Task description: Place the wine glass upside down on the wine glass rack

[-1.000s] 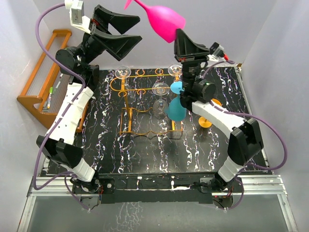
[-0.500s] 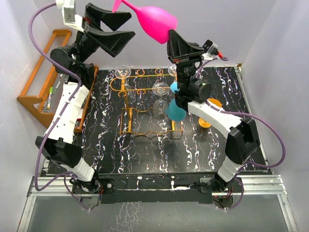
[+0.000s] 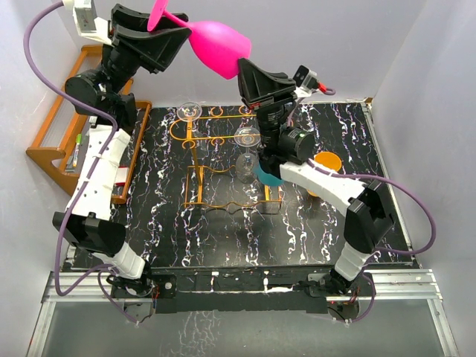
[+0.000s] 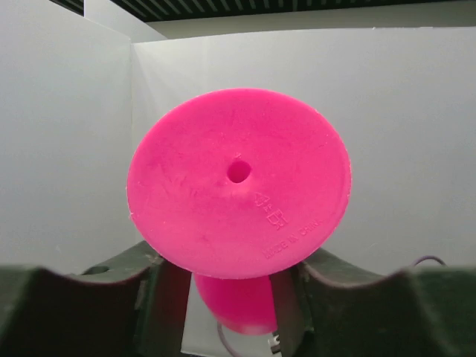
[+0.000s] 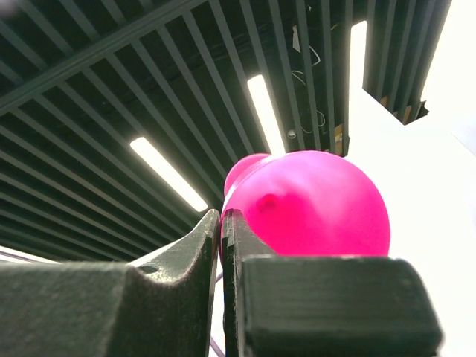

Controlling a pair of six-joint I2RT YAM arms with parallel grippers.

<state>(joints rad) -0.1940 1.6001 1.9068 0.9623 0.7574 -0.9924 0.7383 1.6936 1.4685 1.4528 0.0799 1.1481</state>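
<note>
The pink wine glass hangs high in the air, lying nearly sideways with its foot to the upper left. My right gripper is shut on the rim of its bowl; the thin wall sits pinched between the fingers. My left gripper straddles the stem just behind the foot. That foot hides the stem and the fingertips, so contact is not visible. The orange wire wine glass rack stands on the table below.
Two clear glasses hang on the rack, and a teal glass hangs there too. An orange cup stands at the right. A brown wooden rack lines the left edge of the black marbled table.
The right arm has carried the pink glass to the left. The left gripper's jaws, wide apart before, have narrowed around the stem by the foot.
</note>
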